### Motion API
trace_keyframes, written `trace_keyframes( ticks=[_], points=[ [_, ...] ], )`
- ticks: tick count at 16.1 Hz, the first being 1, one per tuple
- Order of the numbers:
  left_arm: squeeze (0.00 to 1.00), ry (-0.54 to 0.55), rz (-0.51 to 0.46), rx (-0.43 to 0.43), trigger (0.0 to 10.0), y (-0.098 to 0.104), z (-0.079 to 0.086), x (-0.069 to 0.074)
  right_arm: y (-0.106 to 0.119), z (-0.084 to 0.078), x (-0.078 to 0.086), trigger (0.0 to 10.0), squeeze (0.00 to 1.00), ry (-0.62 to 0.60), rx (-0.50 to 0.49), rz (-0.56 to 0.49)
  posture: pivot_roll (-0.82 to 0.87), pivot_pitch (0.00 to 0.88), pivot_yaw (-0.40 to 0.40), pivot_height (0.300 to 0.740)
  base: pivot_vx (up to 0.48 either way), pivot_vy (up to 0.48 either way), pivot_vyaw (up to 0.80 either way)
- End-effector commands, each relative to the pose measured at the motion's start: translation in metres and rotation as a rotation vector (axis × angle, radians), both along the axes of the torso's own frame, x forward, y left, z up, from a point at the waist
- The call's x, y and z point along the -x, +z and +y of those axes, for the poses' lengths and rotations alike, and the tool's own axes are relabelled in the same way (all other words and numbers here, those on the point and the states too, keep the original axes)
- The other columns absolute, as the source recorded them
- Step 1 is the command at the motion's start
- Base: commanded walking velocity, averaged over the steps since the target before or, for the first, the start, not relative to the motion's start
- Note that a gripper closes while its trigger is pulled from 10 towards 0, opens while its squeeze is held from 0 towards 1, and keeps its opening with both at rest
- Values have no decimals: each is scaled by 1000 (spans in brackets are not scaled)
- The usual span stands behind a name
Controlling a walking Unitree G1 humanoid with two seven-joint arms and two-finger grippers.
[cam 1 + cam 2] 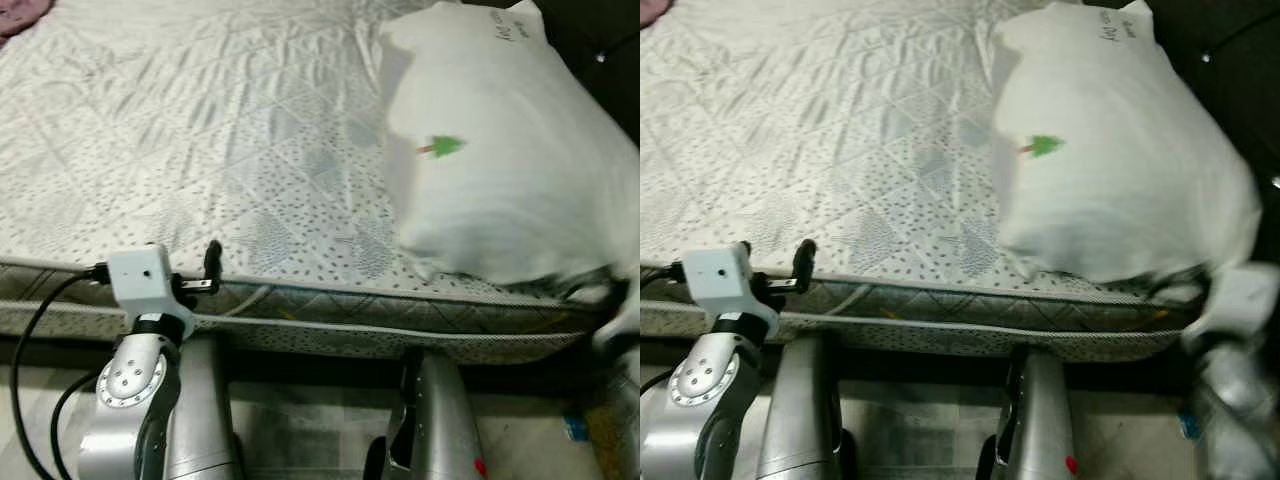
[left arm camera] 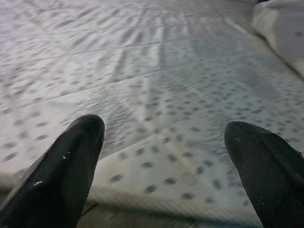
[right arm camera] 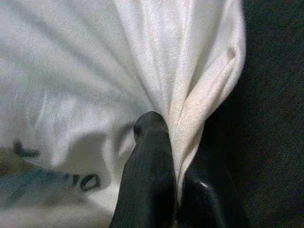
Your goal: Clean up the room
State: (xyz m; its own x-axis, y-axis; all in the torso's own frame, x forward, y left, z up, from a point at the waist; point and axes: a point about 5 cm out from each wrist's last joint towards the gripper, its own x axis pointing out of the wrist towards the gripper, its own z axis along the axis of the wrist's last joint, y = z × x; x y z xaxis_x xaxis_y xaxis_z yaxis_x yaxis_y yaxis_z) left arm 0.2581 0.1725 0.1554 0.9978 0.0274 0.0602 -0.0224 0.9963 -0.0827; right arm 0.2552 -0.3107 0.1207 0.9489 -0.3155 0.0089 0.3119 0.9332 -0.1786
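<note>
Right gripper [image 3: 173, 190] pinching white pillow [image 1: 500, 150], mattress [image 1: 200, 130]

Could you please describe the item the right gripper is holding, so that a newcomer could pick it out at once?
Start from the quilted, dotted mattress and go to its right side near the front edge. There lies a big white pillow, its fabric pinched by the right gripper. A small green tree print and dark handwriting near one corner set it apart.

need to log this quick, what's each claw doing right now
left claw: open, empty, at the bed edge
right claw: closed on the white pillow
</note>
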Motion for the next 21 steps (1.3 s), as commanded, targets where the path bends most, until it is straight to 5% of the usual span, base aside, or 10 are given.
trace_keyframes(
  ticks=[1,6,8,13,17,21],
  points=[
    [0,-18,8,2,10000,-3,-2,-1,-12,21,22,0,0,47,-24,51,-32,175,-77,452,0,0,0],
    [0,-21,4,11,10000,-5,-4,-4,-10,46,54,0,0,94,-39,110,-48,167,-84,452,0,0,0],
    [0,-23,2,13,10000,-5,-5,-5,-8,47,52,0,0,95,-39,118,-46,164,-86,452,0,0,0],
    [0,-7,-13,8,10000,-4,-3,-5,49,-10,-31,0,0,-42,41,-33,-30,148,-99,452,0,0,0],
    [0,1,-3,28,10000,-5,-2,-2,90,-54,-48,0,0,-181,53,-112,-18,146,-103,452,0,0,0],
    [0,1,-2,17,10000,-5,-2,-3,112,-95,-44,0,0,-335,57,-144,-22,158,-102,452,0,0,0]
  ],
)
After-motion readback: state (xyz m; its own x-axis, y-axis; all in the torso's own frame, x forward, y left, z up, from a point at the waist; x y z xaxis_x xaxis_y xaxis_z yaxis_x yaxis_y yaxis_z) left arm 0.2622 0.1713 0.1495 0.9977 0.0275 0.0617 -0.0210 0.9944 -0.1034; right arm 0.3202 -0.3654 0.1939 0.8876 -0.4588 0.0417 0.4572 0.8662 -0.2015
